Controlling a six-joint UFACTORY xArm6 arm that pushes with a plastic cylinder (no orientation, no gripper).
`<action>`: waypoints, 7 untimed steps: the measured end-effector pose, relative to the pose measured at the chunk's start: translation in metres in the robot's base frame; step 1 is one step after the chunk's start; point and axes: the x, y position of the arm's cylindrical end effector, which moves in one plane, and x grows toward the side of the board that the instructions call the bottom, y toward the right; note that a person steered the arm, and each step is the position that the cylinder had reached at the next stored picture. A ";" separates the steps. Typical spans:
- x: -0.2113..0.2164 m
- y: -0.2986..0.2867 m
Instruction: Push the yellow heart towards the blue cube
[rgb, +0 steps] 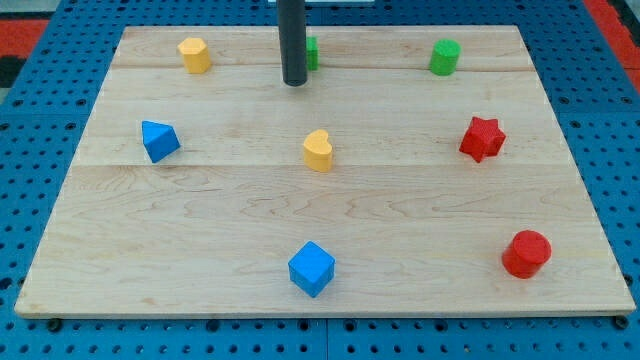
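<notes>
Camera view: the only view, 1 wooden board on blue pegboard.
Tip: at 12 o'clock from the yellow heart, apart from it, half hiding a green block.
Pincer: none fitted; a plain dark rod, nothing to part or clamp.
Yellow heart: board centre.
Blue cube: at 6 o'clock from the heart, well apart.
Why: the tip likely stands behind the heart so a push runs toward 6 o'clock.
Surfaces: pale grained planks; blocks smooth, matte.
</notes>
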 end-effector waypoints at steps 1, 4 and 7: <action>-0.005 -0.002; 0.011 -0.011; 0.081 0.060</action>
